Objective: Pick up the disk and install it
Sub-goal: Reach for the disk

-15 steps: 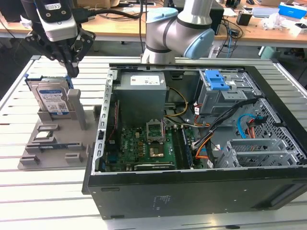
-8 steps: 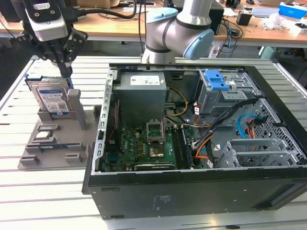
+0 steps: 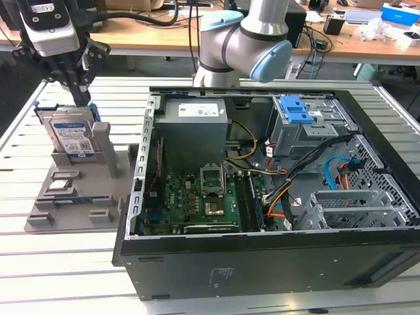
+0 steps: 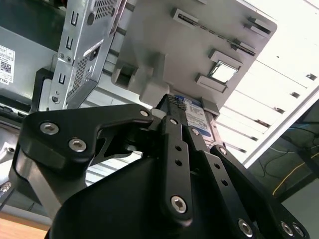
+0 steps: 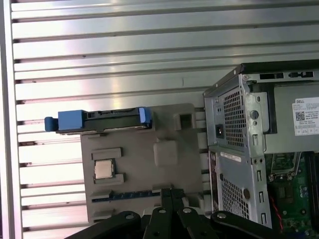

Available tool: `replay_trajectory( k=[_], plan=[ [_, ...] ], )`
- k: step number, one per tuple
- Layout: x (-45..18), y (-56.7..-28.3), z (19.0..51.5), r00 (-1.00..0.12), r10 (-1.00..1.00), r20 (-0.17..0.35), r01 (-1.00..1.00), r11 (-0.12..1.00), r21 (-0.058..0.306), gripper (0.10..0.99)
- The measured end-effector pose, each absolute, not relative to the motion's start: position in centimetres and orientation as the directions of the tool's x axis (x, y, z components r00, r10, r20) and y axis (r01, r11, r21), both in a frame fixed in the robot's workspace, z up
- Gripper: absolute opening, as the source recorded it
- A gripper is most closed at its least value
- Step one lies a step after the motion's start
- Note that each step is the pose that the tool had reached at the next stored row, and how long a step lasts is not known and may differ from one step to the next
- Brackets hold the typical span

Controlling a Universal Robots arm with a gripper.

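Note:
The disk [image 3: 71,134] stands upright on its edge in a slot of the grey holder [image 3: 72,210] at the exterior view's left; it is silver with a white-and-blue label and a blue frame. My gripper [image 3: 83,100] hangs just above the disk's top edge with its fingers drawn together and nothing between them. In the first wrist view the disk [image 5: 97,121] shows edge-on at the holder's [image 5: 149,169] far side, and the gripper [image 5: 172,193] is over the holder. In the second wrist view the disk [image 4: 197,119] lies just beyond the gripper [image 4: 172,112].
An open computer case [image 3: 262,262] lies beside the holder, with a motherboard, cables and a blue latch plate [image 3: 295,108] on its drive bay. A small square chip [image 3: 58,186] sits in the holder. The arm's base [image 3: 243,39] stands behind the case on the slatted metal table.

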State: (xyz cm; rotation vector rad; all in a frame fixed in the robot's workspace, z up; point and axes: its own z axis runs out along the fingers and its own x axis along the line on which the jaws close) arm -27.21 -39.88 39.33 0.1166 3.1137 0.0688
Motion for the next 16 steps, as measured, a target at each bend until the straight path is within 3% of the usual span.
replay_trajectory(
  k=[16],
  plan=[
    [-30.5,-39.9,39.3,-0.997,0.075,-0.023,0.074,0.996,0.045,0.106]
  ],
)
